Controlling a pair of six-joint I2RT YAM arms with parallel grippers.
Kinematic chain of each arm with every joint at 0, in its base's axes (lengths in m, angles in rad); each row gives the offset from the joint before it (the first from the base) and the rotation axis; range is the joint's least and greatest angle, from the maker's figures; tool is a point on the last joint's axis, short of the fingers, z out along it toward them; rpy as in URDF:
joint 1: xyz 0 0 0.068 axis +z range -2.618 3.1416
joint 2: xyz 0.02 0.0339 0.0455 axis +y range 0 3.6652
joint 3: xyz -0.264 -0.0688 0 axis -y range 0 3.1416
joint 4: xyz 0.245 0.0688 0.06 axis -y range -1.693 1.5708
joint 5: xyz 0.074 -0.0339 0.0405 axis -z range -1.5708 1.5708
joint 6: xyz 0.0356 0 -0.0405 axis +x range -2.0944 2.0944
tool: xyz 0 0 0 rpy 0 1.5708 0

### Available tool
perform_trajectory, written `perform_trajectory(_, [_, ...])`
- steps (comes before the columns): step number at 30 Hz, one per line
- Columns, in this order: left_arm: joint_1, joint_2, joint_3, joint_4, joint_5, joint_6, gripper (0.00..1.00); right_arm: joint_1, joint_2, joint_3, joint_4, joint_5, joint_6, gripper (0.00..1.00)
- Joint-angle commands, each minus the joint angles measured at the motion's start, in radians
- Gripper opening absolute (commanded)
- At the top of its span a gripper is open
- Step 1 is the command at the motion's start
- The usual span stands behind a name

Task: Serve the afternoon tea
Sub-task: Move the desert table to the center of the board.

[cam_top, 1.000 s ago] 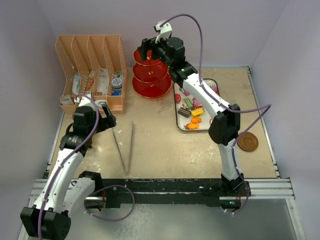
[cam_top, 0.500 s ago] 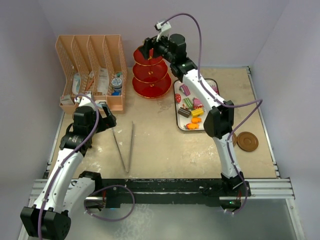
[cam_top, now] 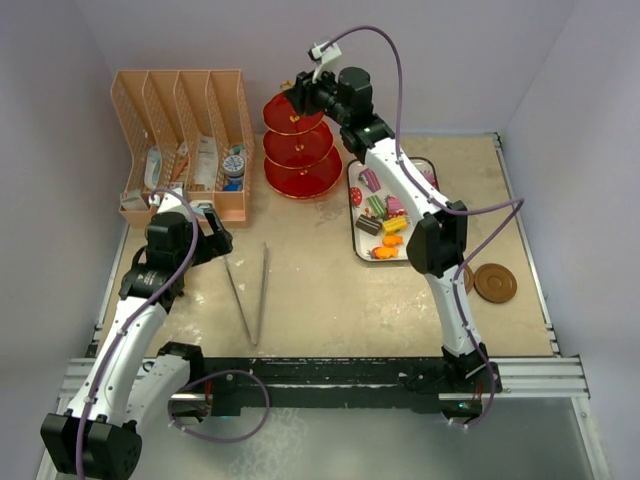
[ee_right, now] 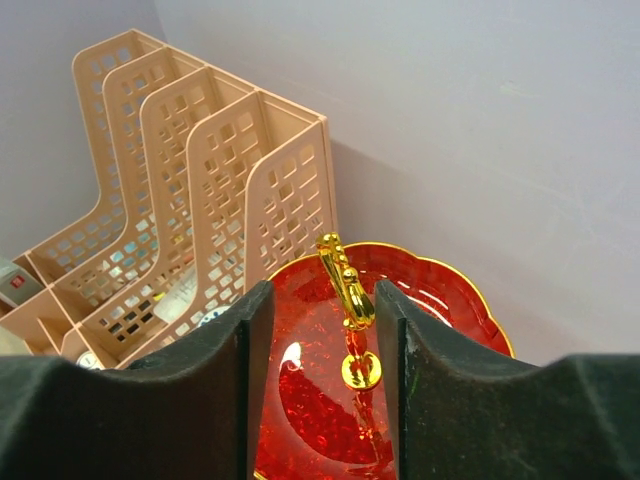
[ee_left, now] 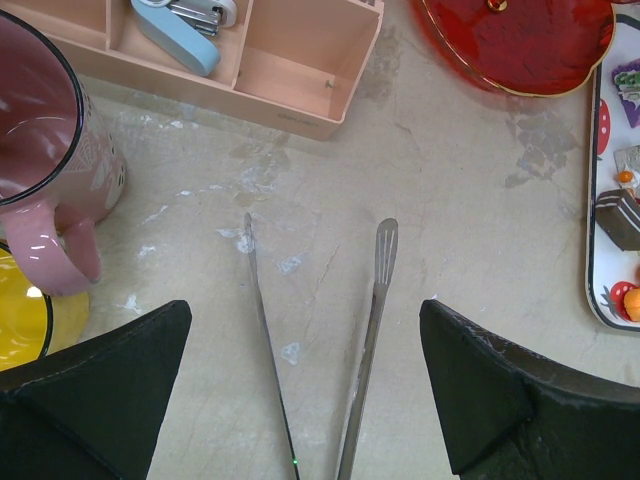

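Right gripper [ee_right: 322,300] straddling gold handle [ee_right: 345,285] of red stand [ee_right: 430,288] — firm grip unclear, left gripper [ee_left: 305,310] spread wide over tongs [ee_left: 373,310]

A: What is borne by the table [cam_top: 330,290]?
B: File rack [cam_top: 185,110], red three-tier stand [cam_top: 300,172], tray [cam_top: 357,215], tongs [cam_top: 250,295] and brown disc [cam_top: 495,283] are set on it — pink mug [ee_left: 40,190] and yellow mug [ee_left: 20,320] near the rack.

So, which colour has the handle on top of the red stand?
The handle is shiny gold; the right wrist view shows it best.
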Motion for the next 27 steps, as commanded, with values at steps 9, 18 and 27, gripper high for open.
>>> perform_trajectory(9, [-0.003, -0.001, 0.005, 0.045, 0.009, 0.006, 0.93, 0.001, 0.037, 0.092, 0.03, 0.018, -0.064, 0.47])
perform_trajectory(18, [-0.003, 0.003, 0.005, 0.046, 0.007, 0.008, 0.94, 0.001, 0.0, 0.048, 0.043, 0.038, -0.065, 0.21])
perform_trajectory(27, [-0.003, 0.004, 0.006, 0.046, 0.007, 0.01, 0.94, 0.024, -0.195, -0.117, 0.079, -0.02, 0.008, 0.0])
